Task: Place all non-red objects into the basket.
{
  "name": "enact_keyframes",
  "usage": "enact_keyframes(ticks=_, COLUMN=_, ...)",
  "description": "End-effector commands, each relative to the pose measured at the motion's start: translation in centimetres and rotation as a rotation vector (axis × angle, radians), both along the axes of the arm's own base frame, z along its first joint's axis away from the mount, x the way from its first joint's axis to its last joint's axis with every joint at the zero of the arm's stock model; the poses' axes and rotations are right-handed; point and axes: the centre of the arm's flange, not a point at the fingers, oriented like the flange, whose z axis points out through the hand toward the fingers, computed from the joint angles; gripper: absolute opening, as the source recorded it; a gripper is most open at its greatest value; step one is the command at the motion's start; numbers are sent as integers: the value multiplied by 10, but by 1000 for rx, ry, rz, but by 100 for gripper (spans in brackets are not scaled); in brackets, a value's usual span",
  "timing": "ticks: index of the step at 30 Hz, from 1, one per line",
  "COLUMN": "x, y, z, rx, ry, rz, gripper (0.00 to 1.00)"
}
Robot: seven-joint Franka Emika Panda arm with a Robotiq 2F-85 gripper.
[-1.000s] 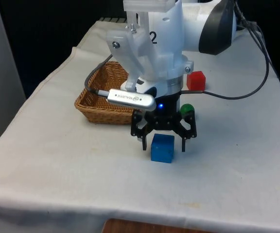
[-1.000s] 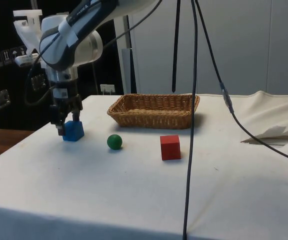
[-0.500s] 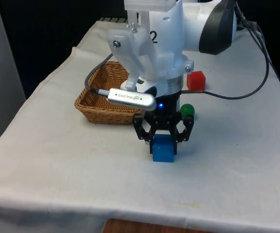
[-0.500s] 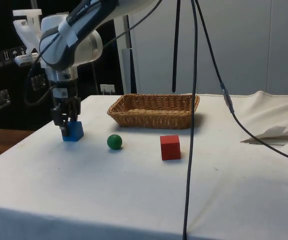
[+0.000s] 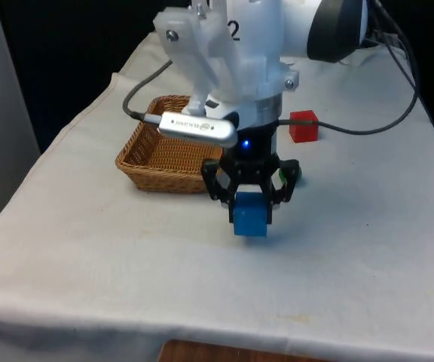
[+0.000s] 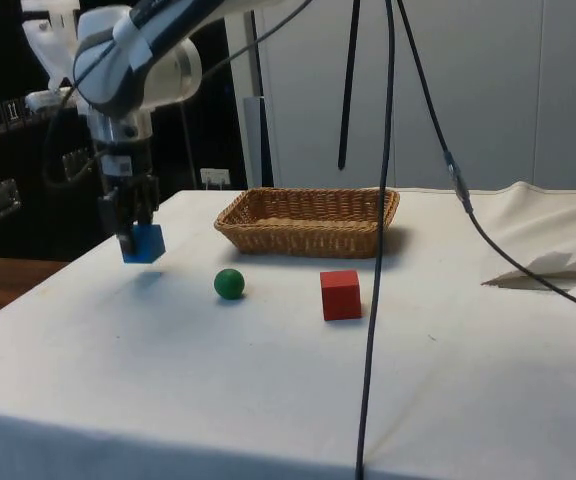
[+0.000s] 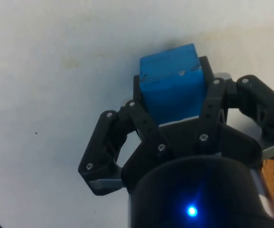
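my claw [image 5: 250, 202] is clenched on the blue cube [image 5: 250, 214], one finger on each of two opposite faces — the wrist view shows the cube [image 7: 171, 88] seated between them. in the side view the cube [image 6: 144, 242] hangs clear of the white table [image 6: 268, 370], with its shadow on the cloth just below. the green ball [image 6: 229, 283] rests on the table between the cube and the red cube [image 6: 340, 294], apart from both. in the front view the ball [image 5: 290, 173] shows partly behind my claw. the wicker basket [image 5: 166, 151] sits on the table toward the front view's left of my claw — near it, not touching. the red cube [image 5: 304, 126] lies farther back, toward the front view's right.
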Motion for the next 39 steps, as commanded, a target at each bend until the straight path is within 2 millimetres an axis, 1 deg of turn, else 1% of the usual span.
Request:
enact_keyframes(ticks=1, x=-1, y=-1, z=7, rx=-3, ry=-1, rz=0, gripper=1)
enact_keyframes(ticks=3, x=-3, y=-3, z=17, rx=-2, ry=1, rz=0, gripper=1)
enact_keyframes(ticks=4, x=-2, y=-3, z=14, rx=2, ry=3, rz=-2, gripper=1)
enact_keyframes(ticks=7, x=-4, y=-6, z=27, rx=0, ry=4, rz=-2, gripper=1)
enact_keyframes(ticks=12, x=-8, y=-10, z=43, rx=3, ry=11, rz=-2, gripper=1)
enact_keyframes(ticks=13, x=-8, y=-10, z=42, rx=7, ry=16, rz=-4, gripper=1)
enact_keyframes(ticks=15, x=-11, y=-13, z=52, rx=4, ry=13, rz=-3, gripper=1)
enact_keyframes(ticks=18, x=-15, y=-16, z=61, rx=7, ry=15, rz=-4, gripper=1)
enact_keyframes(ticks=19, x=-18, y=-18, z=67, rx=9, ry=14, rz=-4, gripper=1)
enact_keyframes(ticks=20, x=-16, y=-17, z=62, rx=13, ry=20, rz=-5, gripper=1)
enact_keyframes(ticks=21, x=-19, y=-20, z=69, rx=10, ry=14, rz=-5, gripper=1)
enact_keyframes(ticks=25, x=-27, y=-25, z=83, rx=15, ry=5, rz=-4, gripper=1)
enact_keyframes(ticks=26, x=-27, y=-25, z=83, rx=15, ry=5, rz=-4, gripper=1)
enact_keyframes(ticks=28, x=-31, y=-27, z=91, rx=18, ry=-1, rz=-3, gripper=1)
enact_keyframes(ticks=29, x=-28, y=-26, z=86, rx=23, ry=11, rz=-3, gripper=1)
enact_keyframes(ticks=30, x=-32, y=-28, z=93, rx=20, ry=-3, rz=-2, gripper=1)
enact_keyframes(ticks=34, x=-39, y=-32, z=103, rx=26, ry=-13, rz=0, gripper=1)
enact_keyframes(ticks=37, x=-42, y=-34, z=108, rx=28, ry=-20, rz=1, gripper=1)
enact_keyframes(ticks=38, x=-39, y=-33, z=105, rx=33, ry=-6, rz=0, gripper=1)
enact_keyframes(ticks=39, x=-43, y=-34, z=109, rx=30, ry=-23, rz=2, gripper=1)
